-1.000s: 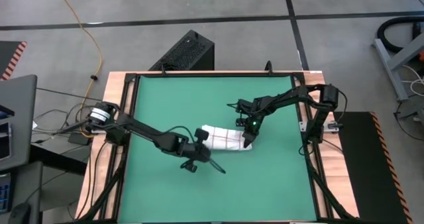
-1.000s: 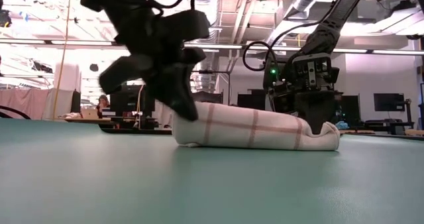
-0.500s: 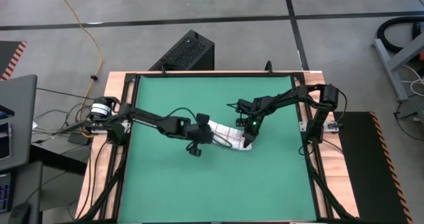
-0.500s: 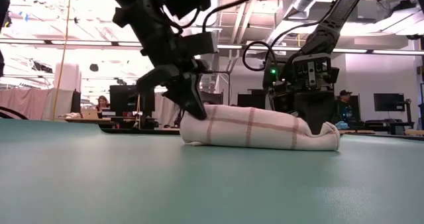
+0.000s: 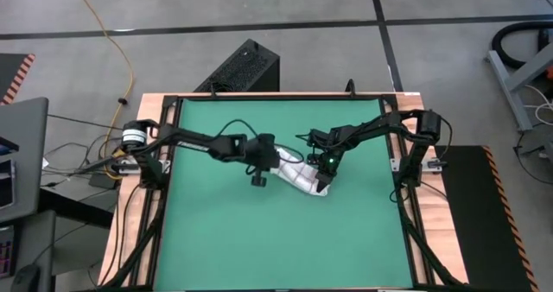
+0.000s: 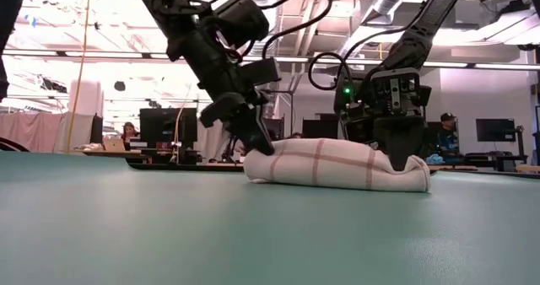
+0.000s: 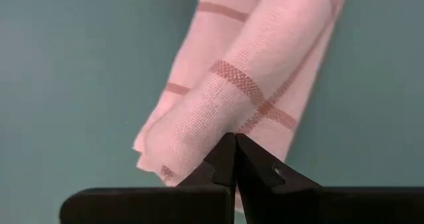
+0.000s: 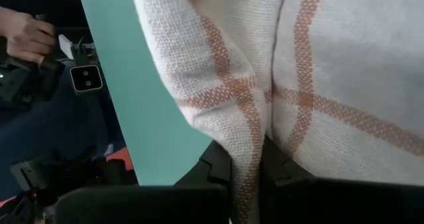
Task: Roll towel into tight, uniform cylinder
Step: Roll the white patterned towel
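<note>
- One towel (image 5: 298,176), rolled into a lumpy bundle, lies on the green mat (image 5: 216,249) near its middle, stretched between the two grippers.
- Two arms work it, one at each end.
- Left gripper (image 7: 234,159): jaws pressed together, tips against the roll's near end with no cloth between them.
- Right gripper (image 8: 246,163): jaws clamped on a fold of the towel at its other end.
- Bare mat lies open on all sides of the bundle; the mat's edges are well apart from both jaws.
</note>
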`<action>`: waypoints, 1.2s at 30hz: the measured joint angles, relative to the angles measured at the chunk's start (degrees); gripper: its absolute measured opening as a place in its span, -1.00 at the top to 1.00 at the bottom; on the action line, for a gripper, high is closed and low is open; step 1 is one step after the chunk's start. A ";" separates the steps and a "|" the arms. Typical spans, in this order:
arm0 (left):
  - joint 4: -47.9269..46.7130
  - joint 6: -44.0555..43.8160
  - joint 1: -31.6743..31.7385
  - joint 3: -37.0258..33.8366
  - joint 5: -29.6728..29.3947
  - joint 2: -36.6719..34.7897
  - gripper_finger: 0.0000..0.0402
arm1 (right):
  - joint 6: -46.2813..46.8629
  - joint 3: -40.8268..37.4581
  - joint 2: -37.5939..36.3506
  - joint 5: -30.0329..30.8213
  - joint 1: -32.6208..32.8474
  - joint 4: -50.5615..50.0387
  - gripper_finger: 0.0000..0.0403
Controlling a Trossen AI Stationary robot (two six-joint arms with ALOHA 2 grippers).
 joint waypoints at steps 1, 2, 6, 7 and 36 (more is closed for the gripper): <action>0.79 0.58 0.48 0.00 0.04 0.19 1.00 | -0.01 0.00 0.00 0.00 0.02 -0.02 0.82; 1.27 1.12 0.90 -0.03 0.20 0.25 1.00 | 0.00 0.00 0.00 0.00 0.07 -0.03 0.82; 3.09 3.77 2.12 -0.02 1.49 0.55 1.00 | 0.52 0.00 0.00 0.02 0.11 0.04 0.82; 2.66 4.60 2.26 0.01 1.52 0.49 1.00 | 0.82 0.00 0.00 0.00 0.11 0.18 0.82; 3.39 12.92 5.54 0.54 9.41 7.70 1.00 | 3.82 -0.04 0.00 -1.44 0.11 0.61 0.82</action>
